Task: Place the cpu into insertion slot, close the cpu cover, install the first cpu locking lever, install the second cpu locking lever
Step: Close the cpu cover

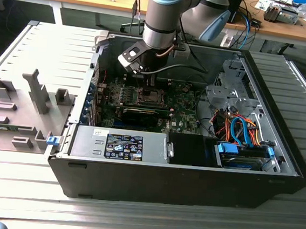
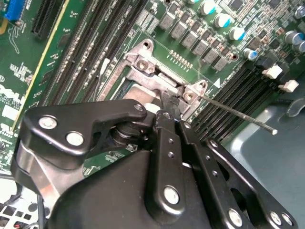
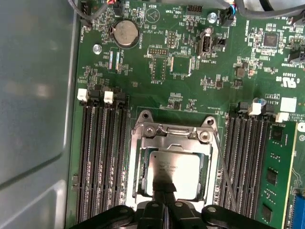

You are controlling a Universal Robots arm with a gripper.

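The gripper (image 3: pixel 163 186) has its fingers drawn together with nothing visible between them. The tips rest on, or sit just above, the cpu (image 3: pixel 178 164), which lies directly beneath them in the insertion slot (image 1: pixel 144 97). The cpu cover (image 3: pixel 171 139) appears to lie down around the chip, its hinge bar just ahead of the tips. A thin locking lever (image 2: pixel 238 114) stands free close beside the fingers, unlatched.

The risks, as I judge them:
- Pressing on the bare chip face could scratch it or load the contacts underneath.
- The closed tips could slip off the slim lever.
- The lever could be caught sideways and bent.
- A cover that is not fully flat would make the lever bind rather than hook.
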